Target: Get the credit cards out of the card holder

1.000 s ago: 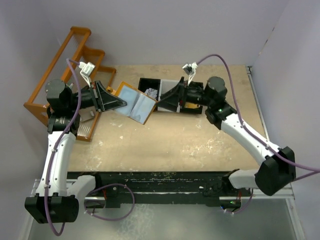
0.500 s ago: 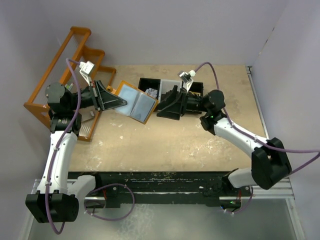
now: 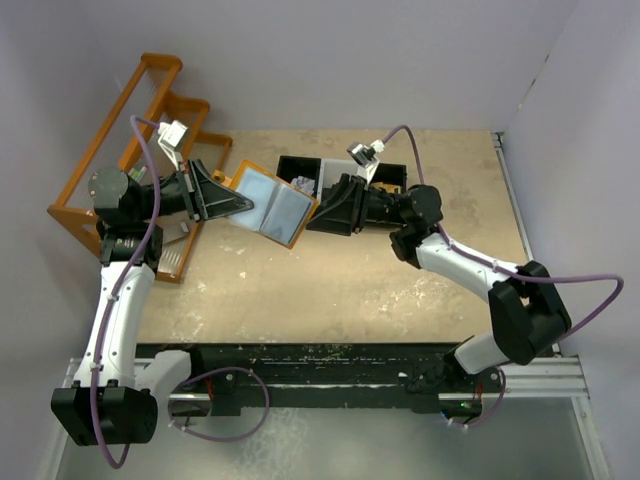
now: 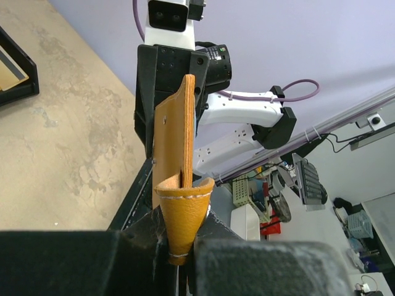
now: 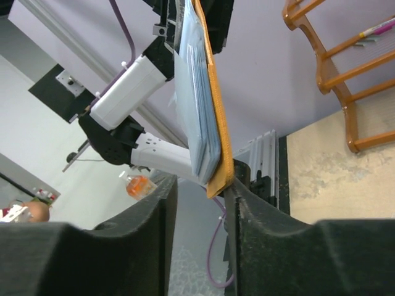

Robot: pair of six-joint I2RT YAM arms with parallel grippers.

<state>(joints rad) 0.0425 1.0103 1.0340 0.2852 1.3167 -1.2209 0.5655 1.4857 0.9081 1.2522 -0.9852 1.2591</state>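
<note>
Above the far table (image 3: 350, 280), the tan-orange leather bifold card holder (image 3: 270, 205) hangs open, one edge pinched by the left gripper (image 3: 247, 206). The right gripper (image 3: 312, 222) has moved in; its half-spread fingers (image 5: 265, 246) now bracket the free edge, so card removal seems near.

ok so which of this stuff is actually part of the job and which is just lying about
For the job: card holder, held open in the left gripper; right gripper, jaws straddling its free edge. The cards themselves can't be made out.
Lying about: black tray, white scraps in it, orange rack.
</note>
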